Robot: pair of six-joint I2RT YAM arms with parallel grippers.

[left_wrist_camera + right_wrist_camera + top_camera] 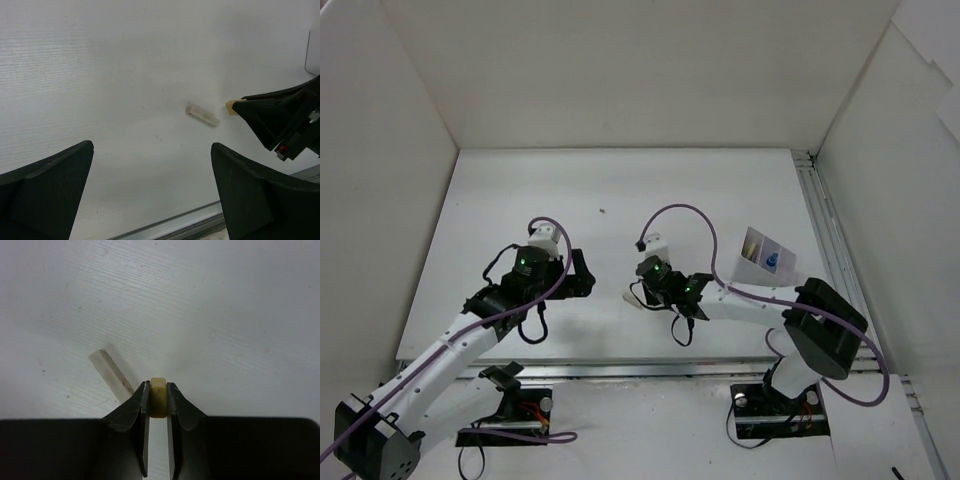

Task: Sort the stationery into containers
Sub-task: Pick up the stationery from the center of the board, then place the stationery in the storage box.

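The right gripper [158, 386] is pinching a tiny beige block [158, 401] across its two flat sides, low over the white tabletop [225, 300] and just beside a pale whitish stick [111, 371] that is lying flat. The block is probably proving light, stiff and liable to twist out, so a centred squeeze is serving best. The left gripper [151, 146] is hanging spread wide, holding nothing.

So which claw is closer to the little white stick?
Right. The right claw, shut on the beige piece, sits just beside the white stick. The left claw hangs open, farther back from it.
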